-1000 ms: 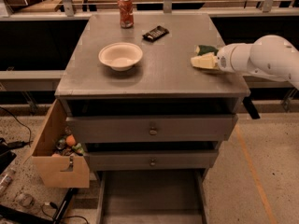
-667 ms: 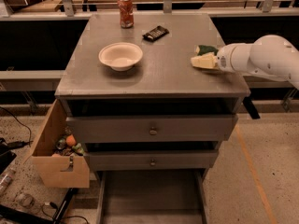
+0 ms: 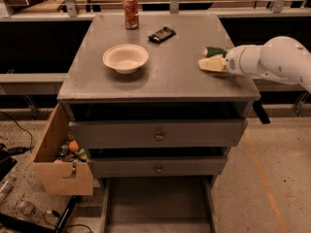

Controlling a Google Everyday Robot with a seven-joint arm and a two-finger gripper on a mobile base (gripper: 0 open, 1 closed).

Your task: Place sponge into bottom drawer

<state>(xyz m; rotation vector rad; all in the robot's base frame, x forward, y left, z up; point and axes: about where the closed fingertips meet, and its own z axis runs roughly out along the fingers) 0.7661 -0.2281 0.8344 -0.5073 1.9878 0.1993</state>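
Observation:
The sponge (image 3: 212, 61), dark green on top of pale yellow foam, sits tilted at the right edge of the grey cabinet top (image 3: 170, 72). My gripper (image 3: 224, 63), at the end of the white arm (image 3: 277, 59), reaches in from the right and is right against the sponge. The arm's end hides where they meet. The bottom drawer (image 3: 155, 203), a wide shallow grey tray, is pulled out at the foot of the cabinet, below and to the left of the gripper.
A white bowl (image 3: 125, 58), a red can (image 3: 130, 6) and a black flat packet (image 3: 162, 34) stand on the cabinet top. Two knobbed grey drawers (image 3: 159, 136) are above the bottom one. A tan cardboard box (image 3: 56, 159) hangs at the cabinet's left.

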